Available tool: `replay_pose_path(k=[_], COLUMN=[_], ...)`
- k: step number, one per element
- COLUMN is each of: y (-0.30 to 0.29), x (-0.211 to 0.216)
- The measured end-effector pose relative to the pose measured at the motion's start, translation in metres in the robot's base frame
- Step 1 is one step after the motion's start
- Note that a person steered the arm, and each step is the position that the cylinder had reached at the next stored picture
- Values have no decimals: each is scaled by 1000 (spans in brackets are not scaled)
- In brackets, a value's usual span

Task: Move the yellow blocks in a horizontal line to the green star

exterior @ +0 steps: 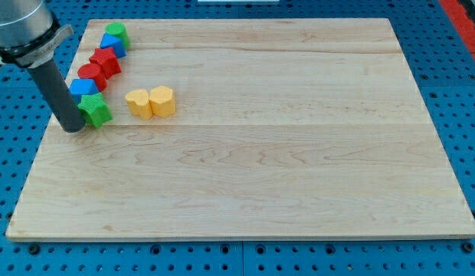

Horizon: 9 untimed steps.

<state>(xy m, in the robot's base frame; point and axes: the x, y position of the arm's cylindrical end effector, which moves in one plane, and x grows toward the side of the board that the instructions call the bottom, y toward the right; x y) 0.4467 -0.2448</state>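
My tip [72, 127], a bare rod with no jaws to open or close, rested on the pale wooden board [283, 184] over blue pegboard [452, 100], touching the green star [95, 110] from the view's left. Two yellow blocks [151, 102] sat together near the star's right. Blue, red and green blocks [104, 58] trailed toward the view's top.

Wooden board [260, 169] under coloured blocks [151, 102]

Yellow blocks [151, 102], green star [95, 110], pale wooden board [260, 153].
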Motion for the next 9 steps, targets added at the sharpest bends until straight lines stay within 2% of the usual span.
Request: replay_pose_path(k=[1,2,3,4,5,6,8,9], y=[1,50,129,172,183,132,117,113], x=[32,42,8,-43,-87,-87,-56,-56])
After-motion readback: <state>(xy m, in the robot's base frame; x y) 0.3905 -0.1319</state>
